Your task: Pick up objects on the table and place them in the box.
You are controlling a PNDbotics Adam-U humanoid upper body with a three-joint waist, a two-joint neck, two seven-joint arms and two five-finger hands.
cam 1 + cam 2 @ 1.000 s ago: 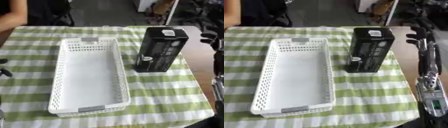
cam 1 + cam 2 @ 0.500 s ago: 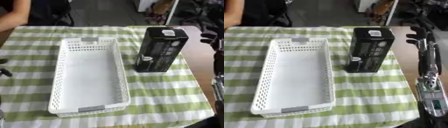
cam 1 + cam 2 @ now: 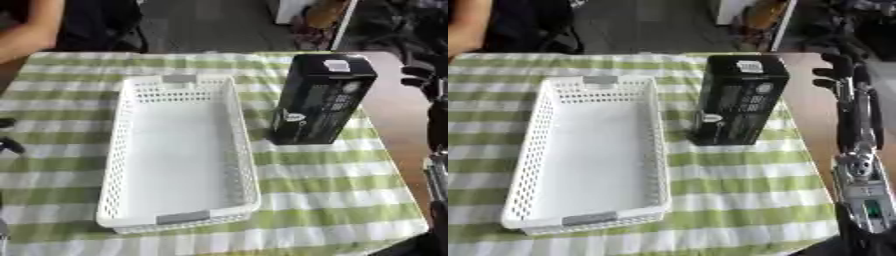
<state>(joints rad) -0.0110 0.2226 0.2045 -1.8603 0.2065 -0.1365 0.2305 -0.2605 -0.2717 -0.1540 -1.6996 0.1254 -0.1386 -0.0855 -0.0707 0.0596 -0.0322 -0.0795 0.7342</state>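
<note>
At the far left edge I see only small dark parts of my left hand (image 3: 7,145), and I cannot tell how its fingers stand. Next comes the white basket (image 3: 535,150), lying lengthwise on the green and white striped cloth (image 3: 737,195); nothing is inside it. Just beside its right wall, near the far end, the black box (image 3: 737,100) stands upright on the cloth. At the right edge my right hand (image 3: 839,70) hangs over the bare table (image 3: 802,90), apart from the box; it is open and holds nothing.

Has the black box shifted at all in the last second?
No. The black box stands upright in the same spot beside the white basket, on the same cloth stripes.
</note>
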